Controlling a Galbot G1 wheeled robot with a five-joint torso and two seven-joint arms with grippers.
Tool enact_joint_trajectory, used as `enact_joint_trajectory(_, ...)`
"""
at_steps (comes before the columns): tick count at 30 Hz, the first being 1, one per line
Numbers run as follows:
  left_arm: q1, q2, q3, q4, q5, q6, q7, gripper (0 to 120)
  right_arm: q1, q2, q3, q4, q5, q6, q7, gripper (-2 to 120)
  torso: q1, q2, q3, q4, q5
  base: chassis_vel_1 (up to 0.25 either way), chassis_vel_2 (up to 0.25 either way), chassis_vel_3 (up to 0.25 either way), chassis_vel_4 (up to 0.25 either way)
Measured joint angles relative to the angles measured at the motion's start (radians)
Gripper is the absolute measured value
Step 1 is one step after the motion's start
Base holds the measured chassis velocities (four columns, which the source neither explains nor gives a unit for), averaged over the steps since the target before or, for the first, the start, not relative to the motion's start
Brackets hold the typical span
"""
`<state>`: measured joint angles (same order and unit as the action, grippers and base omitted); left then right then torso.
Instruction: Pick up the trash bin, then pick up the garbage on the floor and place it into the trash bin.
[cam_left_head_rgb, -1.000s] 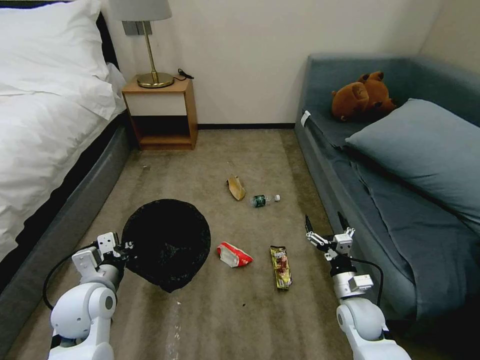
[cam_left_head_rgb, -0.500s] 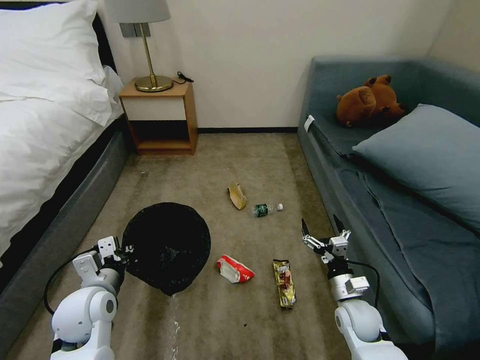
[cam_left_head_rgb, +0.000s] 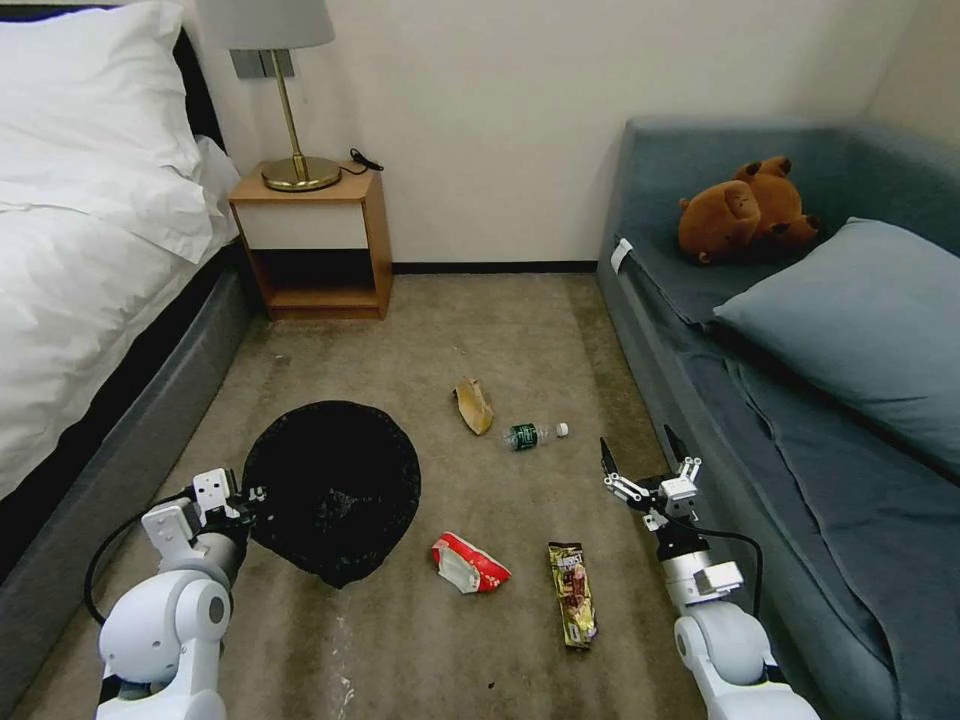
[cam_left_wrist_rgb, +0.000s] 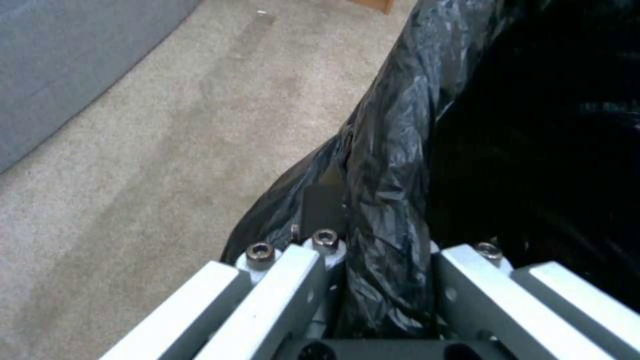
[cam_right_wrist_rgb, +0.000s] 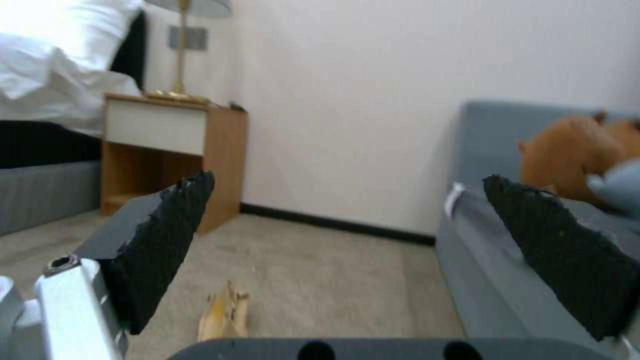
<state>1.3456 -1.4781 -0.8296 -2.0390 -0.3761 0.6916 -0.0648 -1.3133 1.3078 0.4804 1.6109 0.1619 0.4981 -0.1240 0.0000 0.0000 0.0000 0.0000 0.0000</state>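
Observation:
The trash bin (cam_left_head_rgb: 335, 488), its crinkly black bag over the rim, hangs tilted above the carpet with my left gripper (cam_left_head_rgb: 245, 495) shut on its rim (cam_left_wrist_rgb: 387, 200). Four pieces of garbage lie on the floor: a red-and-white wrapper (cam_left_head_rgb: 468, 563), a yellow-brown snack packet (cam_left_head_rgb: 572, 592), a small clear bottle (cam_left_head_rgb: 533, 434) with a green label, and a tan paper scrap (cam_left_head_rgb: 473, 404), also seen low in the right wrist view (cam_right_wrist_rgb: 223, 316). My right gripper (cam_left_head_rgb: 642, 457) is open in the air beside the sofa, right of the bottle and above the floor, with nothing between its fingers (cam_right_wrist_rgb: 160, 235).
A white bed (cam_left_head_rgb: 90, 270) runs along the left and a blue-grey sofa (cam_left_head_rgb: 800, 400) with a cushion and a brown soft toy (cam_left_head_rgb: 745, 212) along the right. A wooden nightstand (cam_left_head_rgb: 315, 240) with a lamp stands at the back wall. Open carpet lies between them.
The room in the head view has shifted: the camera moved forward, so the garbage sits lower in the picture. Both grippers keep their poses, the left still holding the bin.

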Motion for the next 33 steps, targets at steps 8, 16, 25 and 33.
enact_joint_trajectory(8, -0.003, 0.002, -0.015, -0.009, -0.01, 0.003, -0.003, 1, -0.01, -0.061, -0.099, 0.075, 0.181, -0.319, 0.16, 100, 0.0, 0.0, 0.0, 0.0, 0.0, 0.0, 0.0, 0.0, 0.0)
enact_joint_trajectory(16, -0.009, -0.008, -0.009, -0.004, 0.004, 0.003, -0.002, 1, 0.021, -0.103, -0.193, 0.048, 0.222, -0.43, 0.192, 100, 0.0, 0.0, 0.0, 0.0, 0.0, 0.0, 0.0, 0.0, 0.0)
enact_joint_trajectory(25, -0.014, -0.026, 0.01, 0.016, 0.032, -0.003, 0.001, 1, 0.065, -0.258, -0.347, 0.113, 0.516, -0.872, 0.428, 100, 0.0, 0.0, 0.0, 0.0, -0.0004, 0.0, 0.0, 0.0, 0.0)
enact_joint_trajectory(33, 0.004, -0.031, 0.014, 0.027, 0.039, -0.02, 0.005, 1, 0.065, -0.223, -0.388, 0.037, 0.489, -0.99, 0.38, 100, 0.0, 0.0, 0.0, -0.0001, -0.0002, 0.0, 0.0, 0.0, 0.0)
